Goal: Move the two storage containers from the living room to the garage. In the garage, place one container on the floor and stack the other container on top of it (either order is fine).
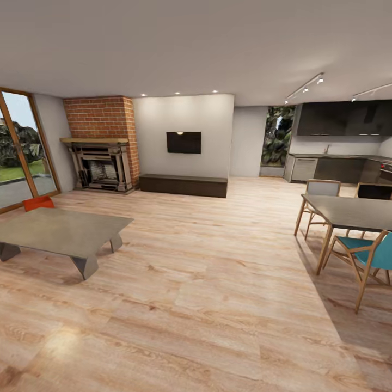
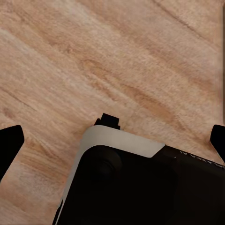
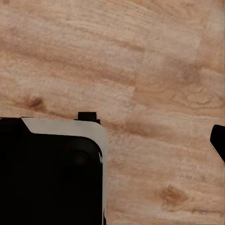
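I am in the living room, on a light wood-plank floor (image 1: 207, 305). One orange-red storage container (image 1: 38, 203) lies on the floor at the far left, partly hidden behind a low grey coffee table (image 1: 65, 231), near the glass garden doors (image 1: 22, 147). My left gripper (image 2: 112, 140) hangs open above the planks, its black fingertips (image 2: 10, 145) at both edges of the left wrist view and nothing between them. Of my right gripper (image 3: 112, 140), one black fingertip (image 3: 218, 140) shows at the frame edge, spread wide over bare floor. The garage is out of view.
A brick chimney (image 1: 100, 117) with a stone fireplace (image 1: 100, 166) and a dark low bench (image 1: 183, 185) line the far wall. A dining table (image 1: 354, 212) with chairs, one teal (image 1: 370, 256), stands at the right. My black-and-white base (image 2: 140, 183) shows below both wrists.
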{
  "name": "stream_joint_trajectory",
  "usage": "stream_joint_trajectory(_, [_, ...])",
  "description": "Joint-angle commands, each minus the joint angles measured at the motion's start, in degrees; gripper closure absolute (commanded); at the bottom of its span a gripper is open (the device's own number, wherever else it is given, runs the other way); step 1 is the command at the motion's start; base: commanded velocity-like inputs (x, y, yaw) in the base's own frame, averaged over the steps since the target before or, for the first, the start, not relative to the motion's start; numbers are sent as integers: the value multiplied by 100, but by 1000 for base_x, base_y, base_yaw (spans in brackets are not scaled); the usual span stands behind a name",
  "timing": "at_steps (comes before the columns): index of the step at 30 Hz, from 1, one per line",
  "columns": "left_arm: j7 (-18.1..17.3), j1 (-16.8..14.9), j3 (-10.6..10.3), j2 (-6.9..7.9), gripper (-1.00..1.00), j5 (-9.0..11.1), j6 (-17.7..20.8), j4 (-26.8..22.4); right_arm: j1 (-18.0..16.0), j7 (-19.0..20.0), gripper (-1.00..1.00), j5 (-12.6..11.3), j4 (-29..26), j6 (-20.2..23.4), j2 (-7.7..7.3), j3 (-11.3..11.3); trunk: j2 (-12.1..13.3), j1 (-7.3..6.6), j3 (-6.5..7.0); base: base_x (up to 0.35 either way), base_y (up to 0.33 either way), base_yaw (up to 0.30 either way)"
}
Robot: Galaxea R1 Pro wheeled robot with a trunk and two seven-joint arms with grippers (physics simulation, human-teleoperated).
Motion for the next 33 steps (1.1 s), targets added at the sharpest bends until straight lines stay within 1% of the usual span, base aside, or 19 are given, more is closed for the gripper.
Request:
stream_joint_trajectory(1, [13,-4,4,-3,-100,21,-19,3,-7,-1,-100,-43,15,-28,3,48,-5,4,-8,326,0,0])
stream_joint_trajectory(33, [13,-3,6,-9,-100,21,48,5,-7,-1,-100,-43,15,-29,3,48,-5,4,-8,326,0,0])
